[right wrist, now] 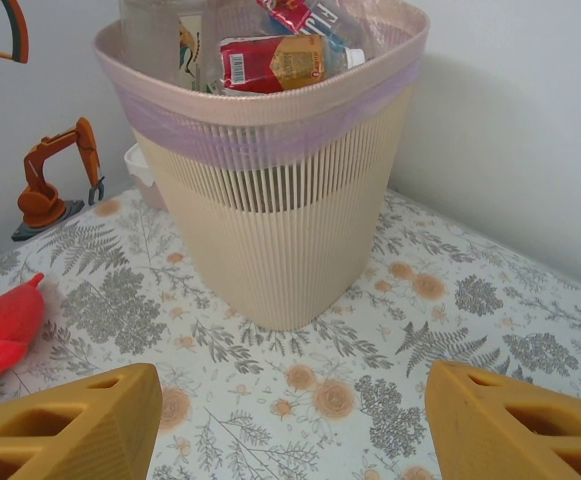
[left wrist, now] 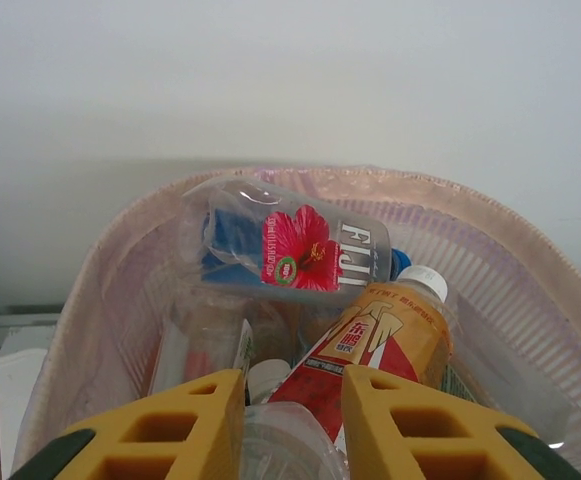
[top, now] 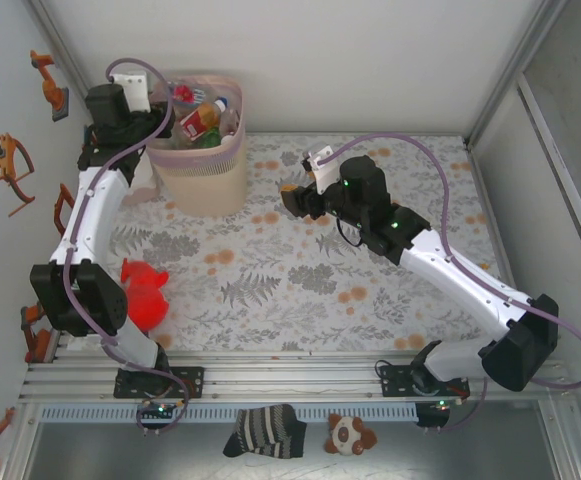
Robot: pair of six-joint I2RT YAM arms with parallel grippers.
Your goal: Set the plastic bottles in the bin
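White walls were seen around a table covered with a cloth (top: 300,280) printed with grey ferns and orange flowers. At the bottom of the left wrist view, the left gripper (left wrist: 292,410) was held over the open mouth of the bin (left wrist: 530,235). Its yellow fingers (left wrist: 170,435) were drawn near to each other, with only a narrow gap left between them. Some clear plastic was visible in that gap, but whether it was clamped could not be told. Past the fingers, the plastic bottles (left wrist: 200,350) were piled inside the bin. A clear Fiji bottle (left wrist: 290,245) with a red flower label was lying across the top, and just beneath it an amber bottle (left wrist: 385,335) with a white cap was tilted. In the top view, the bin was placed in the upper left of the frame, and the left arm (top: 90,215) was stretched up along the left edge to it.

The right gripper (right wrist: 290,400) was held wide apart with nothing between the fingers, high over the cloth and well apart from the bin. A red plush toy (top: 142,290) was lying at the lower left of the top view, beside the left arm.
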